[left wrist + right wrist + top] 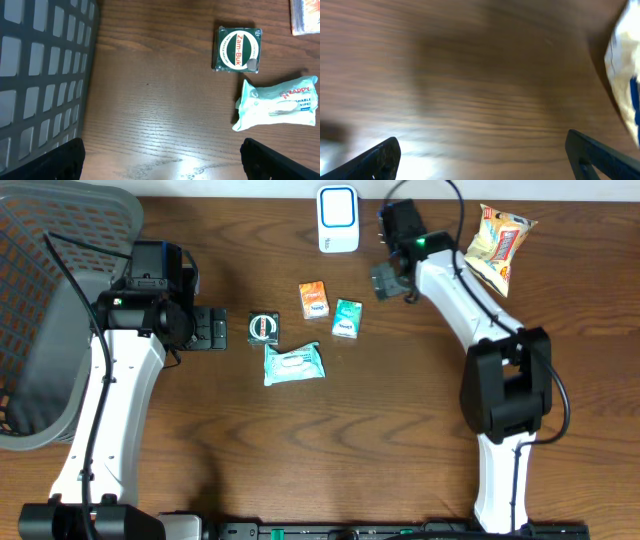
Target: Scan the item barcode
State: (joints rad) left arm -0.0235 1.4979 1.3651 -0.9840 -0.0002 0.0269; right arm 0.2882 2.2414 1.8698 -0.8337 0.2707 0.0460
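Since neither of my grippers holds anything, which item gets scanned is open, as I judge it. My left gripper (212,330), left of centre in the overhead frame, has its jaws spread wide over bare table (400,430). My right gripper (388,281), right of centre near the top, is likewise spread and empty.

The snack bag (497,242) in the upper right corner is biggest. It is likely light, crinkly film with breakable contents, so I would pinch a sealed edge, not the belly. Next is the wet wipes pack (292,364), just below centre. It looks soft and apt to sag, so I would close across its short width near the middle.

The Zam-Buk box (263,328), just above the wipes' left end and nearest my left jaws, looks stiff, smooth and probably slippery — take two opposite flat sides. Smallest are the orange carton (313,299) and green carton (346,318), mid-frame. Both look like light card that crushes easily — close gently on the long sides.

What I take for the white scanner (338,218) stands at top centre.
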